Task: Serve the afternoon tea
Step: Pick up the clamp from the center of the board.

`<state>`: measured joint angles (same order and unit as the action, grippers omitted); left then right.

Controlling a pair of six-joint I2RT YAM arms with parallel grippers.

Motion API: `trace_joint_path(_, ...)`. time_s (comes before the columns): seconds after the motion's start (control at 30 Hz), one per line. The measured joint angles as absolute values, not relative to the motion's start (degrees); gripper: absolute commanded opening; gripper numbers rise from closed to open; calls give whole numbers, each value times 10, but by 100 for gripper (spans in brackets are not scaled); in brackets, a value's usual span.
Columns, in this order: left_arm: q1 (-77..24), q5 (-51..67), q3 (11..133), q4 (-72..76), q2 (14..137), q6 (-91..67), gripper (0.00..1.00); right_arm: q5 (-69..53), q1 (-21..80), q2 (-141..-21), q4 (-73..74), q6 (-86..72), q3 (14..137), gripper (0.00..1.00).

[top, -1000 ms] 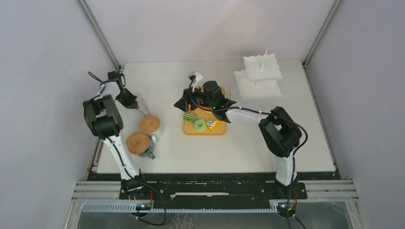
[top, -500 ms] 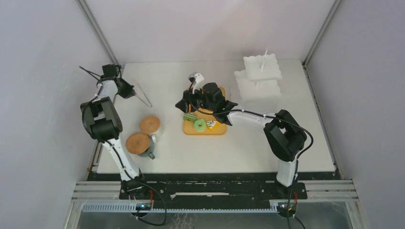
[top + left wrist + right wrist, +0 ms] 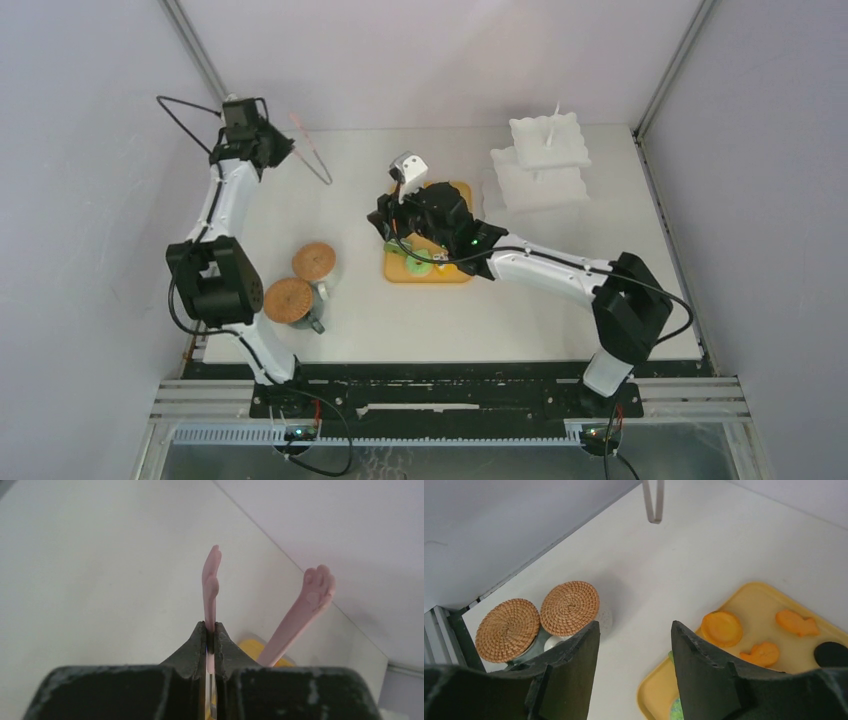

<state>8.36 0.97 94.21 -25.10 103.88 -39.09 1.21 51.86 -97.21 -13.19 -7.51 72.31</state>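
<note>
white table [image 3: 400, 322]: your left gripper [image 3: 210, 636] pinches one tongs [image 3: 212, 580] leg only, so it may swivel loose; right gripper [image 3: 634, 627] hangs open over tray [image 3: 751, 597], could bump pastries [image 3: 721, 628].

Two round woven cork coasters [image 3: 570, 608] lying flat atop two mugs [image 3: 535, 650], side by side at near left of worktop [image 3: 704, 545]. To their right, on yellow tray [image 3: 749, 597]: round orange tart [image 3: 722, 628], two orange fish-like pastries [image 3: 796, 622], black round [image 3: 831, 655], green donut [image 3: 416, 262] toward near edge.

Coasters [image 3: 313, 262] left of tray [image 3: 445, 277]
</note>
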Motion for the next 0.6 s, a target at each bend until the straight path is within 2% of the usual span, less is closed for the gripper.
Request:
trace_joint_path(0.27, -66, -48, 938, -278, 909, -391, 0, 122, 570, -880, -108, -58, 689, 64)
trace_joint_path(0.6, -253, -156, 739, -272, 691, -396, 0, 290, 650, -766, -104, -57, 599, 64)
